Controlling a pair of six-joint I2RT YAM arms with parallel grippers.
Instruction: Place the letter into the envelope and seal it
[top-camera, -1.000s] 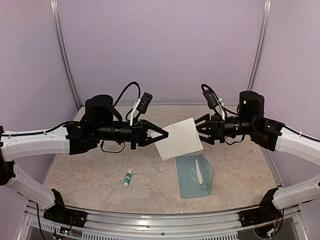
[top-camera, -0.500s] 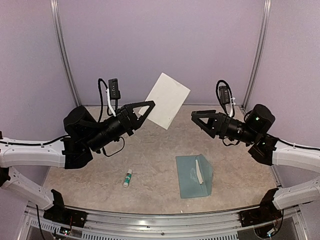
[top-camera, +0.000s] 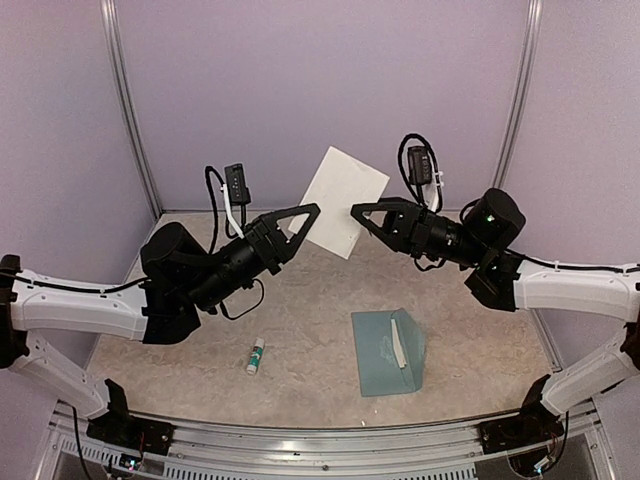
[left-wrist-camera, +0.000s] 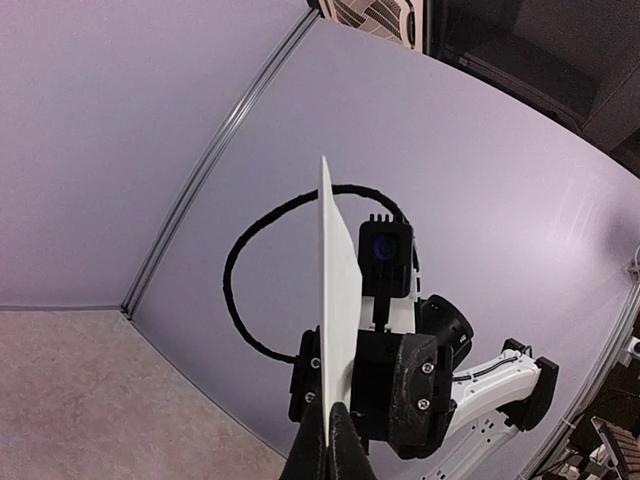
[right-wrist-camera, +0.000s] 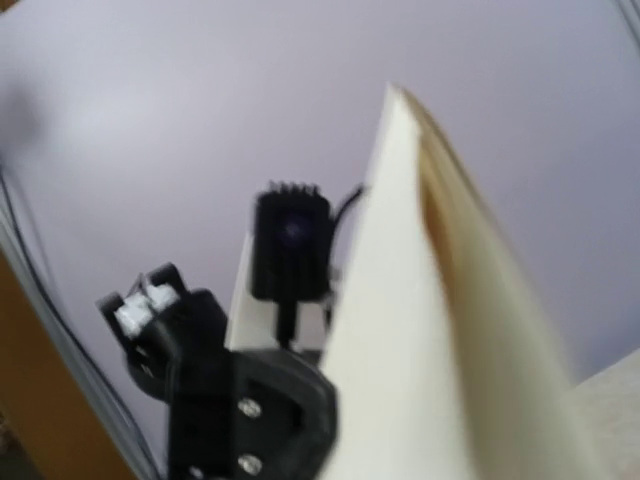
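Observation:
The letter (top-camera: 345, 200), a plain off-white sheet, hangs in the air over the back of the table. My left gripper (top-camera: 310, 214) is shut on its lower left edge. In the left wrist view the letter (left-wrist-camera: 336, 300) stands edge-on, pinched at my left gripper (left-wrist-camera: 331, 440). My right gripper (top-camera: 356, 213) reaches the sheet's right edge with a finger on either side of it; how tightly they meet does not show. A blurred letter (right-wrist-camera: 440, 340) fills the right wrist view. The teal envelope (top-camera: 383, 358) lies flat on the table, front right.
A small white-and-green glue stick (top-camera: 256, 354) lies on the table in front of the left arm. A pale narrow strip (top-camera: 397, 343) rests on the envelope. Lilac walls with metal posts (top-camera: 130, 120) close the back and sides.
The left gripper lifted the letter up and back. The right gripper rose and came back to the sheet's right edge.

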